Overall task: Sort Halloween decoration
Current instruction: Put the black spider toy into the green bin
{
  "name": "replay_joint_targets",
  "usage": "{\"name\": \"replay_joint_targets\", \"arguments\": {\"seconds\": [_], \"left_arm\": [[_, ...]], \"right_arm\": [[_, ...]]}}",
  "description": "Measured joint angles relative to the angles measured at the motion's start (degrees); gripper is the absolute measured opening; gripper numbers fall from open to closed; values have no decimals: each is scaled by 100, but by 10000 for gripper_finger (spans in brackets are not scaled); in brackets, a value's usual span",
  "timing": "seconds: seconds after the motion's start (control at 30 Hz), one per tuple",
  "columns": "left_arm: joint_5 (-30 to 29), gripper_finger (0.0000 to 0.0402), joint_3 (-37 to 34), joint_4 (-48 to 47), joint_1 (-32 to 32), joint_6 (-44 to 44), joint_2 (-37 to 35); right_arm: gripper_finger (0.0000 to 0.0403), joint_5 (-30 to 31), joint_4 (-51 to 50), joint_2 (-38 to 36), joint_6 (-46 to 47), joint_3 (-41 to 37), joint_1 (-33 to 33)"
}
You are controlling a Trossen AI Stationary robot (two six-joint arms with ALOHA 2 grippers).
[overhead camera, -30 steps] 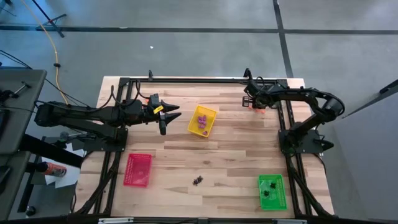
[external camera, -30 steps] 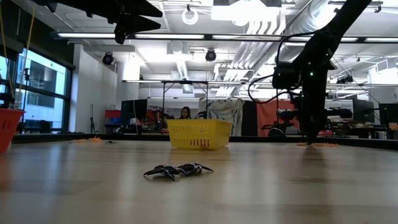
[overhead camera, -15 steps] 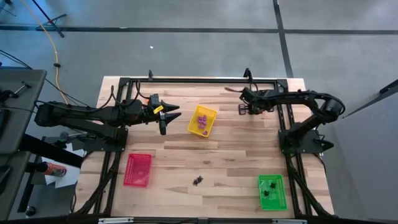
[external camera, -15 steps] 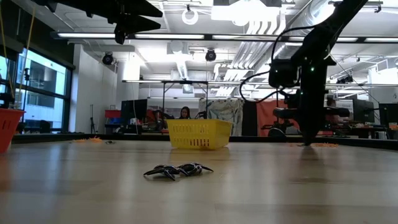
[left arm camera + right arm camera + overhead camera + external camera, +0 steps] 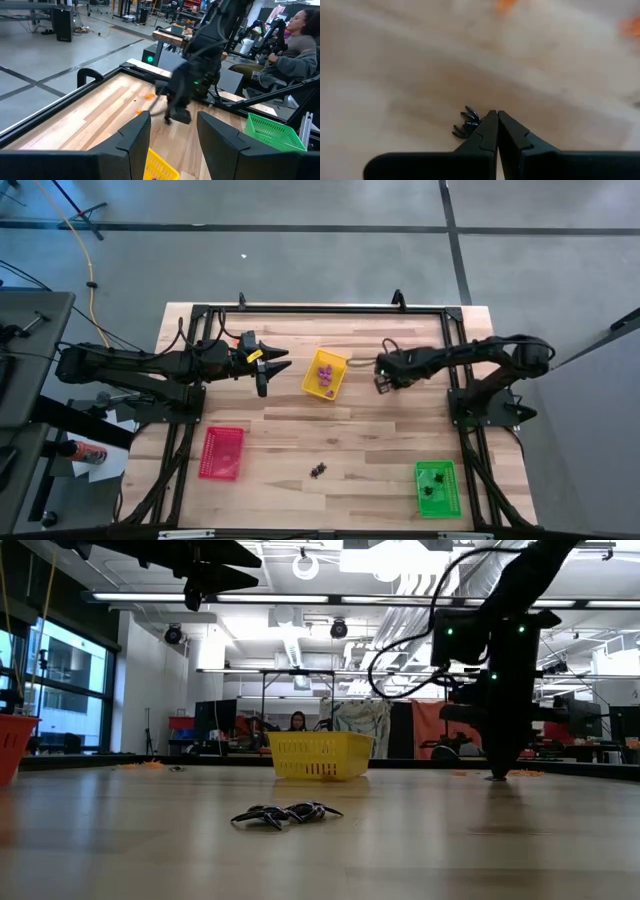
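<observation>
High view: purple trinkets (image 5: 325, 373) in yellow tray (image 5: 337, 363), black trinkets (image 5: 431, 486) in green tray (image 5: 450, 492)

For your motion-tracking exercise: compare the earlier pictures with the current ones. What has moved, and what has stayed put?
The right end effector, shut on a small black trinket, swung from the table's far right corner toward the yellow tray. The left end effector stayed open beside that tray; the trays and the loose black trinkets did not move.
</observation>
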Motion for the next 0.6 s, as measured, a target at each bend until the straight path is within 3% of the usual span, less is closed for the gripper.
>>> {"name": "replay_joint_targets", "arguments": {"seconds": [0.33, 0.6], "left_arm": [[0, 152, 0, 0, -2, 2, 0], [0, 152, 0, -6, -2, 20, 0]], "right_arm": [[0, -236, 915, 17, 1215, -17, 1426], [0, -83, 426, -366, 1102, 302, 1841]]}}
